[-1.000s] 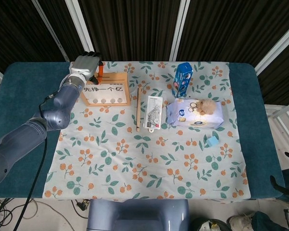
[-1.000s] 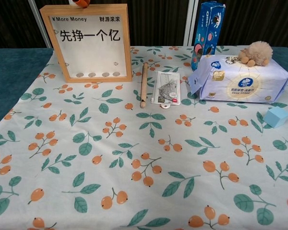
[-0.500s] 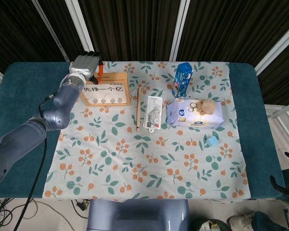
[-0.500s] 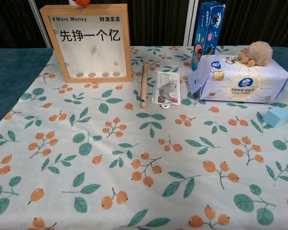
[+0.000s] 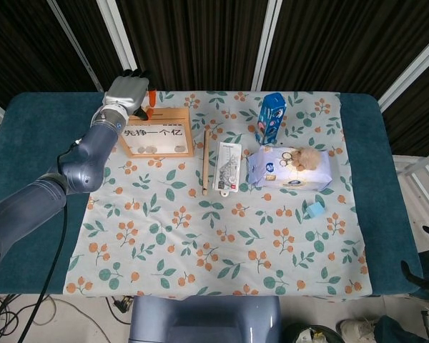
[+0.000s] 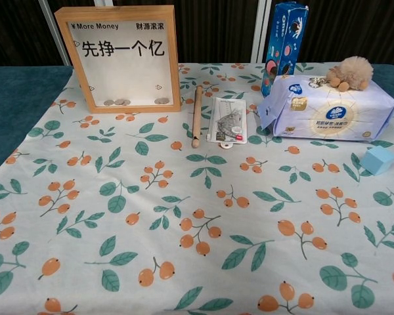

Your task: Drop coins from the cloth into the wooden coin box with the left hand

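Several coins (image 6: 121,102) banked already, lying flat along the floor of the wooden coin box (image 6: 121,56), directly below the left hand (image 5: 126,93). Sits partly done, then, on a fair reading: money inside, and no loose coin plainly visible anywhere on the floral cloth (image 6: 184,197) nearer the robot than the hand. Seem to be no small coins lost among the orange berry print, since the chest view is sharp enough to rule that out. Leaves, at most, any coin still in the hand to drop through the slot.

Hovers at the far top edge of the box, just behind and above the frame, forearm reaching in from the near left side. Shows only the back of the hand and dark fingertips in the head view, and falls outside the chest view altogether, so cannot tell whether the fingers are spread, curled, or pinching a coin.

Stands upright beneath the hand, glass front and printed lettering facing the robot. Runs its long axis sideways, left to right across the table, parallel to the far edge of the cloth, with the top rail, where the slot presumably lies, pointing straight up toward the hand.
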Motion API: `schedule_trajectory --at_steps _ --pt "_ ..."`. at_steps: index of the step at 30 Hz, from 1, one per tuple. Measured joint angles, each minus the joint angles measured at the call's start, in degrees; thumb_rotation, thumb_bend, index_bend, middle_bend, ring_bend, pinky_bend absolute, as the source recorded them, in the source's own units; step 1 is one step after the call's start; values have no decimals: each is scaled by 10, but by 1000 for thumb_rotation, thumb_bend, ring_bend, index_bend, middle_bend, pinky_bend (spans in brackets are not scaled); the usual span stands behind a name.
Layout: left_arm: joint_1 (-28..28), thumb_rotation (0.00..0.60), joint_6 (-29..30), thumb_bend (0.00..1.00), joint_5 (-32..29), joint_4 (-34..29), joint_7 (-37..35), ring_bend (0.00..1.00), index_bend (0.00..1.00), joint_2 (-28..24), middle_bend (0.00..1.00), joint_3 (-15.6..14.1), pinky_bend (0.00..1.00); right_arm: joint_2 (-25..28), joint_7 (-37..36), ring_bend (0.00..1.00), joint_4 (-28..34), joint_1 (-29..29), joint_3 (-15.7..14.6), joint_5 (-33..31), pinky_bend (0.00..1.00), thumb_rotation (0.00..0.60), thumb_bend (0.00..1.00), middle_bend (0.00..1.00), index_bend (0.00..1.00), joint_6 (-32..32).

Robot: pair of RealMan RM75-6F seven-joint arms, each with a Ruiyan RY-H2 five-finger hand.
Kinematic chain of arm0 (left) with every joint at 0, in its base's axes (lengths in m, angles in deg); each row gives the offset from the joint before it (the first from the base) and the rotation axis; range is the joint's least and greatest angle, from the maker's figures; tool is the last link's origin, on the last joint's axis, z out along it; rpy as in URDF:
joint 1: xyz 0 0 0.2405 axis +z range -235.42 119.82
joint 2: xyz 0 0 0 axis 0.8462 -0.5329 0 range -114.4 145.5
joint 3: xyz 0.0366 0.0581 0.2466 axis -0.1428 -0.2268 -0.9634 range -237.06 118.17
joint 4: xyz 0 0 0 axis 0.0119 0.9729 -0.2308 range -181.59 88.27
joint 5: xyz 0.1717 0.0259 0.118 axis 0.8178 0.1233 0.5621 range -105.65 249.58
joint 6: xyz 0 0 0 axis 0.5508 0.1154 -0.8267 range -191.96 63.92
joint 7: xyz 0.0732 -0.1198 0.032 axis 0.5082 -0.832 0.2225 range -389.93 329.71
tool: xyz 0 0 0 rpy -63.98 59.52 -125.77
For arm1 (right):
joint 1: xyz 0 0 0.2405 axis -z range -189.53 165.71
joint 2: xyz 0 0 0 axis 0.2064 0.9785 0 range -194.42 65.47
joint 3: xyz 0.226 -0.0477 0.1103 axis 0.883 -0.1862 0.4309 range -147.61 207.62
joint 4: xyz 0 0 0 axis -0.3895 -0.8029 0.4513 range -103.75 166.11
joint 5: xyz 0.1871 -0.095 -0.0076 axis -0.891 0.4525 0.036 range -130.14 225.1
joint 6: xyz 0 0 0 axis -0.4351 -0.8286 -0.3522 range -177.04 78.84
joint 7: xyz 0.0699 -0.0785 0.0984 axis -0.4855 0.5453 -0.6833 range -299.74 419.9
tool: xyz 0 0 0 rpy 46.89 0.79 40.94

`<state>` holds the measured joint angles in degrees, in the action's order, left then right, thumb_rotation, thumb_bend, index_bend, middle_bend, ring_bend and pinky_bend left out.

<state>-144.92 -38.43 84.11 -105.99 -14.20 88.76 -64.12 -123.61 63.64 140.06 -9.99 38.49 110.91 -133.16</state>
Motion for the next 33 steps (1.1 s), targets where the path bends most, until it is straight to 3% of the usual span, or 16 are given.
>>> schedule_trajectory --at_steps 5,8,13,18,23,27,33 --pt "17 600 75 353 48 -78 -18 0 419 -42 54 25 0 0 -1 0 -2 -1 1 1 0 600 369 46 174 0" --pt "45 600 144 353 93 -154 -36 0 360 -76 44 35 0 -1 0 0 -4 -1 0 8 0 600 369 46 174 -2" --pt "125 600 257 352 185 -319 -75 0 311 -142 39 36 0 -2 -3 0 -7 -2 -3 27 0 600 369 46 174 -5" --pt "245 600 407 352 312 -445 -110 0 265 -182 37 10 0 -4 -8 0 -16 -3 -11 64 0 600 369 46 174 -7" --pt "379 600 556 351 449 -488 -135 0 249 -177 28 -36 0 -5 -12 0 -39 -7 -21 127 0 600 369 46 174 -16" --pt "490 600 663 347 549 -489 -137 0 222 -145 12 -84 0 -8 -20 0 -69 -10 -31 185 0 600 368 46 174 -28" --pt "603 600 726 338 624 -440 -149 0 213 -76 0 -127 0 -15 -24 0 -101 -16 -43 233 0 600 369 46 174 -42"
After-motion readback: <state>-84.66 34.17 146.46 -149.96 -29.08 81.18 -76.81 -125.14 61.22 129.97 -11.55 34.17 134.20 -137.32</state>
